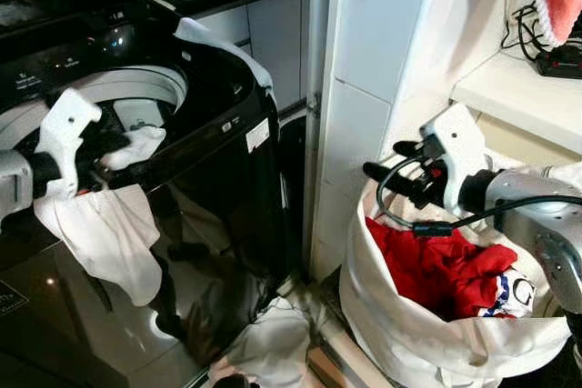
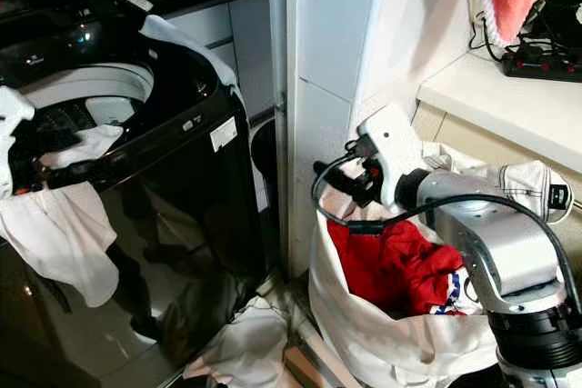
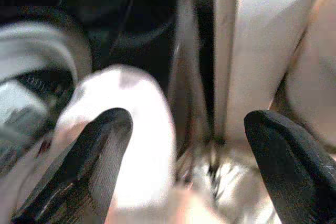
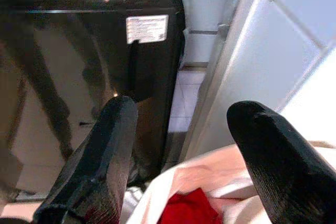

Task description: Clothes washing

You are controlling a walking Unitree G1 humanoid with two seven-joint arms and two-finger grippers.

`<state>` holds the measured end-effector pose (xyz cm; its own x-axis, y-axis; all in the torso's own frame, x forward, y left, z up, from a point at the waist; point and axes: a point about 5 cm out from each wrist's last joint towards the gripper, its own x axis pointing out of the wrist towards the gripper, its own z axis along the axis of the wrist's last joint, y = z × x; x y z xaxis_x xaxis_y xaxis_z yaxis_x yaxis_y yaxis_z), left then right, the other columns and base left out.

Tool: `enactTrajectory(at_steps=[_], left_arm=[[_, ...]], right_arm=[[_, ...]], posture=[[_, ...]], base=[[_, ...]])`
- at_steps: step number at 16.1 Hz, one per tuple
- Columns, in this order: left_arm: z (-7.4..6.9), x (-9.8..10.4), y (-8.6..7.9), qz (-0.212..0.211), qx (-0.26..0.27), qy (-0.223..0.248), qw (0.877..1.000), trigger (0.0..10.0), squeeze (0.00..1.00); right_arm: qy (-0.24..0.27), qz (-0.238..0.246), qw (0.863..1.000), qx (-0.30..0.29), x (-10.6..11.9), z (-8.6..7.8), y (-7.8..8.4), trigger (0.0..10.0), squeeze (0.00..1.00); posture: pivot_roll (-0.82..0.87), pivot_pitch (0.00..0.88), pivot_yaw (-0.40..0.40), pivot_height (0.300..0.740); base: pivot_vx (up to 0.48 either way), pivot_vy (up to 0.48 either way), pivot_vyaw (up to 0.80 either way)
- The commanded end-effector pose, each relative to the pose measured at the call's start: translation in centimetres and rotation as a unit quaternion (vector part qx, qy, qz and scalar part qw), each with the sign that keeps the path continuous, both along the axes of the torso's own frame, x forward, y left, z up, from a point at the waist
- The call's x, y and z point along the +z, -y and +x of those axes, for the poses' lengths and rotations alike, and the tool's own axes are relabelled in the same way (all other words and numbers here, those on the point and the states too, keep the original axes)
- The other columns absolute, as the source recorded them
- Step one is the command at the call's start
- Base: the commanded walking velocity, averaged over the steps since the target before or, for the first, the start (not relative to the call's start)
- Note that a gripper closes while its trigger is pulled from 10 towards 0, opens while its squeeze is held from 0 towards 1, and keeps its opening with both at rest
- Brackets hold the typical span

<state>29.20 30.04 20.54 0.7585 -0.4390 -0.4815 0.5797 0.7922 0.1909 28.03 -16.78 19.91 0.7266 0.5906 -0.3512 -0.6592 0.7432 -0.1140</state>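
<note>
our left claw [image 1: 116, 144] sits at the washer [image 1: 209, 188] rim on the left, fingers spread, a white cloth [image 1: 109, 233] lying against one finger and draping down the washer's black front. our right claw [image 1: 386, 163] hovers wide open and empty above the white bag [image 1: 409, 333] on the right, which holds red clothes [image 1: 436, 270]. more white cloth lies on the floor [image 1: 273, 343] between.

Silver arms, white wrist housings, black cable, black-fingered right gripper [image 1: 377, 159]

The right gripper's [image 4: 181, 145] 2 black fingers [image 4: 94, 166] spread apart before a glossy black washing machine [image 4: 79, 61], above red cloth [image 4: 191, 208].
</note>
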Motion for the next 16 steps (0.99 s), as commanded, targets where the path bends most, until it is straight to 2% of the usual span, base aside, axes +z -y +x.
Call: enactTrajectory(at_steps=[1,6,7,8,9,11,14,16], left_arm=[[-0.3,-0.2,-0.6,0.029,0.006,-0.013,0.999,10.0,0.00],[0.5,-0.7,-1.0,0.075,0.021,0.008,0.997,10.0,0.00],[0.7,-0.8,-0.9,0.075,0.021,0.008,0.997,5.1,0.00],[0.8,-0.9,-0.9,0.074,0.021,0.009,0.997,4.4,0.00],[0.8,-1.0,-0.6,0.064,0.013,0.007,0.998,0.0,0.00],[0.9,-1.0,-0.4,0.061,0.008,0.009,0.998,0.0,0.00],[1.8,0.1,-0.2,0.047,0.019,0.050,0.997,0.0,0.00],[2.5,1.4,0.0,0.021,0.028,0.083,0.996,0.0,0.00]], right_arm=[[-0.005,-0.004,1.000,0.027,0.1,-0.4,-0.6,10.0,0.00],[-0.009,0.001,0.997,0.072,0.2,-0.7,-1.6,10.0,0.00],[-0.011,0.009,0.995,0.103,0.3,-1.2,-2.1,10.0,0.00],[-0.012,0.016,0.992,0.128,0.4,-1.6,-2.5,10.0,0.00],[-0.013,0.022,0.988,0.153,0.6,-2.2,-2.9,10.0,0.00],[-0.011,0.022,0.987,0.161,0.6,-2.3,-3.0,10.0,0.00],[-0.004,0.021,0.988,0.151,0.8,-2.1,-2.7,10.0,0.00],[0.001,0.024,0.989,0.142,1.0,-2.1,-2.5,10.0,0.00]], posture=[[0.08,0.000,0.064,0.740],[0.09,0.000,0.054,0.740],[0.09,0.000,0.055,0.740],[0.09,0.000,0.056,0.740],[0.09,0.000,0.057,0.740],[0.09,0.000,0.061,0.740],[0.08,0.000,0.068,0.740],[0.07,0.000,0.076,0.740]], base=[[0.000,0.000,0.00],[0.000,0.000,0.00],[0.000,0.000,0.00],[0.000,0.000,0.00],[0.000,0.000,0.00],[0.000,0.000,0.00],[0.000,0.000,0.00],[0.000,0.000,0.00]])
